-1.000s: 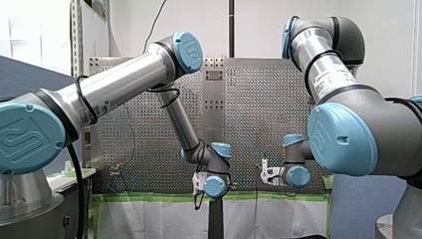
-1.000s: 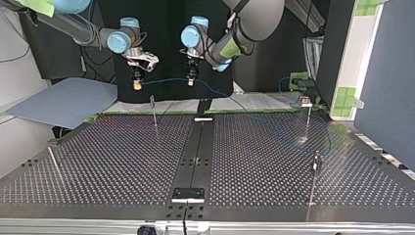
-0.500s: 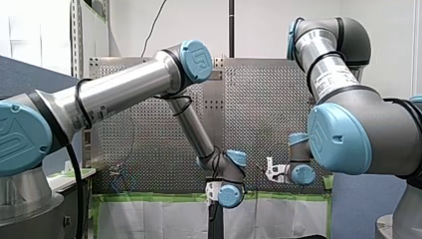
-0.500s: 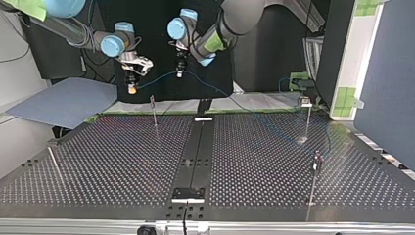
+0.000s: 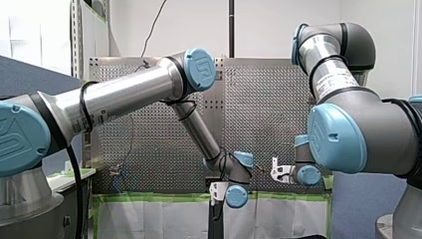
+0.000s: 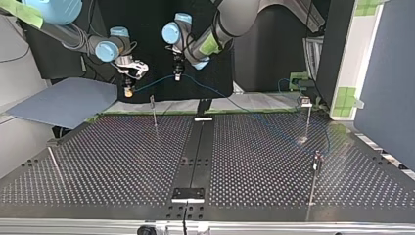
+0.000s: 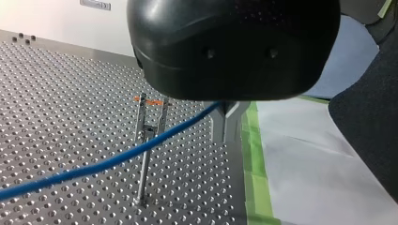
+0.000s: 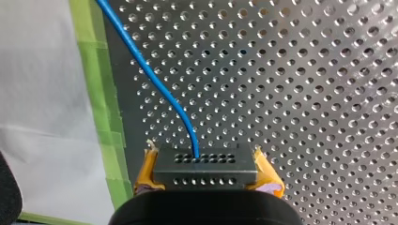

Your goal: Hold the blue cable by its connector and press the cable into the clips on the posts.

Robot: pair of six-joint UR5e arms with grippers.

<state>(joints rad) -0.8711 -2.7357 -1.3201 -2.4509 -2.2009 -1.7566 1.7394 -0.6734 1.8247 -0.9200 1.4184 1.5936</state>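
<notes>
In the right wrist view my right gripper [image 8: 205, 180] is shut on the black connector [image 8: 205, 166], one yellow pad on each side of it. The blue cable [image 8: 155, 70] leaves the connector's face. In the left wrist view my left gripper [image 7: 228, 123] is shut on the blue cable [image 7: 117, 159], which runs on past a thin post with a clip [image 7: 149, 129]. In the top view my right gripper [image 6: 128, 91] and my left gripper [image 6: 177, 76] hang above the table's far edge. The cable [image 6: 154, 82] spans between them, above the near post [image 6: 153, 108].
More posts stand on the perforated table [image 6: 122, 161]: one at the far right [image 6: 307, 110], one at the right front [image 6: 315, 169], one leaning at the left [image 6: 54, 164]. The cable trails down toward the far right post. Green tape [image 7: 256, 183] lines the table's edge.
Both arms have moved toward the top view's left, carrying the cable with them. The left gripper has sunk a little. Both grips are unchanged.
</notes>
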